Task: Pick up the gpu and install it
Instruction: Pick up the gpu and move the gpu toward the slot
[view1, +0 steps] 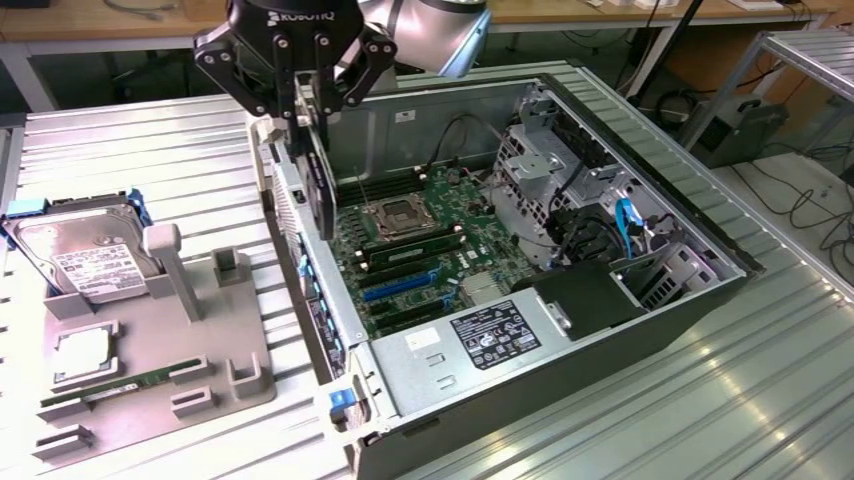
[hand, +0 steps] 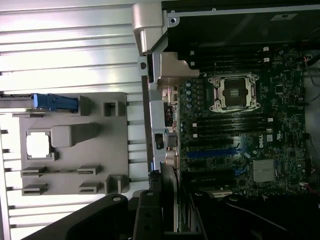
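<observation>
fixture tray (view1: 147, 365): lies on the desk (view1: 160, 160) at the exterior view's left and carries the hard drive (view1: 80, 258). It plays no part in this step.
hand (view1: 311, 108): closed part-way, with the fingers clamped on the upper edge of the gpu and nothing else held.
gpu (view1: 316, 190): hangs upright and edge-on beneath the hand, over the rear wall of the computer case (view1: 561, 370) and clear of the motherboard (view1: 441, 225).
step in hand: judged to be alignment of the card over the board; the card is not yet seated.
blue slots (view1: 400, 287): lie on the motherboard, to the right of the hanging card and nearer the camera. They are the probable seat.
technique: hold the card vertical, its lower edge parallel to the slot and its bracket end towards the rear wall. Lower it straight, without twisting.
risk: a tilted card may catch the rear wall or meet the slot at one end only.
</observation>
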